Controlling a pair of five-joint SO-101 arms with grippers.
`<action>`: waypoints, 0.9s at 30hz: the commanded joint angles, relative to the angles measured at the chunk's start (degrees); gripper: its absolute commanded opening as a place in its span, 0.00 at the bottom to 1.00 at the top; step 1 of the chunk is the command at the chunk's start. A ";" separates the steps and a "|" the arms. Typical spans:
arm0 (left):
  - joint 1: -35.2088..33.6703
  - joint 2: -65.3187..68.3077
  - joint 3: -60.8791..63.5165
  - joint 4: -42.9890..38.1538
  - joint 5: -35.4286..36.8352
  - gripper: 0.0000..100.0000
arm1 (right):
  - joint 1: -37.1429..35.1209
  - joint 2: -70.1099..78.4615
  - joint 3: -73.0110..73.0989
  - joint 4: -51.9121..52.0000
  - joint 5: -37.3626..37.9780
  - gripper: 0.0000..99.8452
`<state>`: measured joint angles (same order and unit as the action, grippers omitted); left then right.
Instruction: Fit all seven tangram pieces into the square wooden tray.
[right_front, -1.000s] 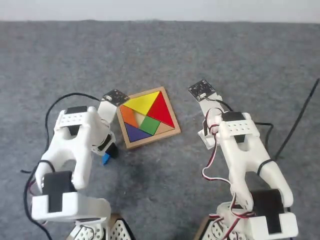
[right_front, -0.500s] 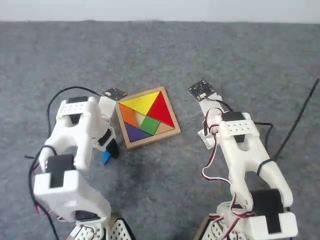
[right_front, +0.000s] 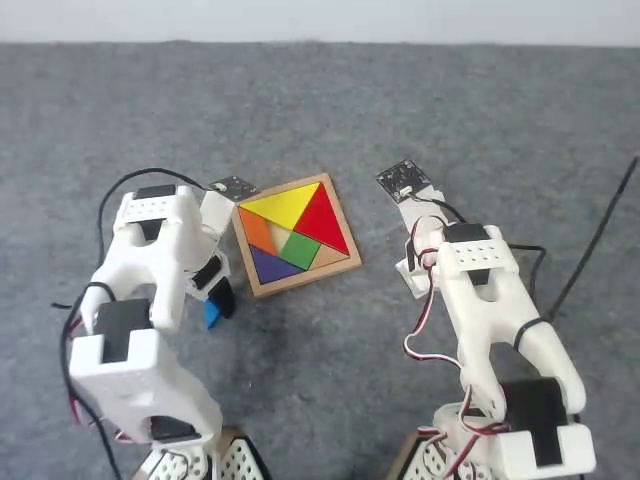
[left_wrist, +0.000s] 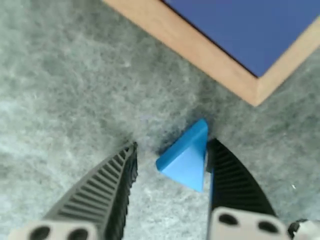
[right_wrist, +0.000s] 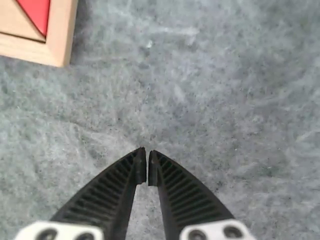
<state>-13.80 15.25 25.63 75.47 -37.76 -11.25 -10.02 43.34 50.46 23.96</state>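
Partway there, judging by coloured pieces (right_front: 285, 208) seated in the tray (right_front: 308, 278), a bare patch (right_front: 327, 257) left, and the light-blue triangle (left_wrist: 186, 156) on the table (right_front: 480, 120) just off the tray's corner, between the spread left claw (left_wrist: 172, 145); right claw (right_wrist: 148, 152) pinched together beside the tray.

Soft, even light is falling from overhead across the grey counter (right_front: 500, 120), bright and diffuse. The wooden tray (right_front: 305, 280) is casting a thin, faint shadow along its near edge. Close up, the blue piece (left_wrist: 186, 157) is throwing a small darker shadow onto the counter beside it.
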 joint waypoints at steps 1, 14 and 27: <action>0.44 0.44 -0.31 1.14 -0.53 0.22 | 1.01 -0.31 -2.55 -0.84 -0.35 0.01; 1.67 0.53 2.33 0.88 3.16 0.09 | 1.01 -0.31 -2.55 -0.84 -0.53 0.01; 1.58 -0.18 3.21 2.20 3.25 0.21 | 1.01 -0.31 -2.55 -0.84 -0.53 0.01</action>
<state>-10.90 14.46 27.91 76.35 -34.95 -11.25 -10.02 43.34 50.46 23.96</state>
